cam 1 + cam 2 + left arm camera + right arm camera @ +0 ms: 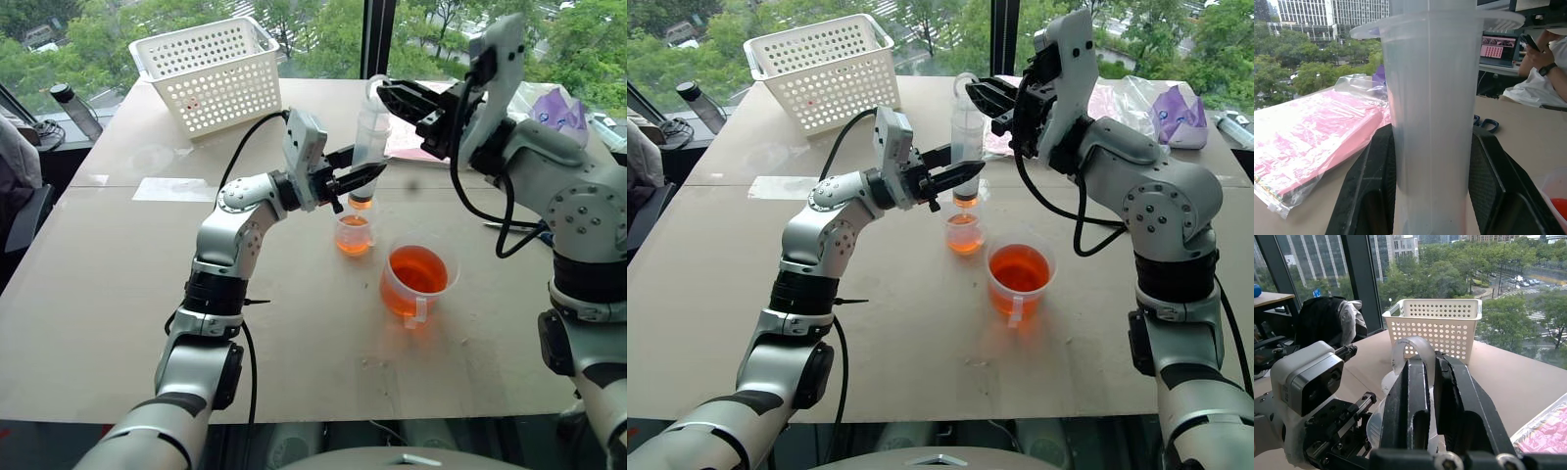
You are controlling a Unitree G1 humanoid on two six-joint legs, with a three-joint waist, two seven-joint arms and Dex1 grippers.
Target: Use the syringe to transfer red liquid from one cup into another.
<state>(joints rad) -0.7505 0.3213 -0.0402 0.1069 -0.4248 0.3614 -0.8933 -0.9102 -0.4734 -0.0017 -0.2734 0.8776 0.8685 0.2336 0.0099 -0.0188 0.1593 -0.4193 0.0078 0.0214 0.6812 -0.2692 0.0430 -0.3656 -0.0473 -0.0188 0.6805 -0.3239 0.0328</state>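
Orange-red liquid (416, 269) fills the beaker (419, 282) and the smaller cup (354, 233).

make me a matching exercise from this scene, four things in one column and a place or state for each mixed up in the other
Things:
1. syringe
2. smaller cup
3. beaker
4. white basket

Places or states:
A. at the table's far left, by the window
B. right below the syringe tip, a little red liquid inside
C. upright, barrel clamped in the left gripper
D. nearest the robot, holding the most red liquid

Pairs: 1-C, 2-B, 3-D, 4-A
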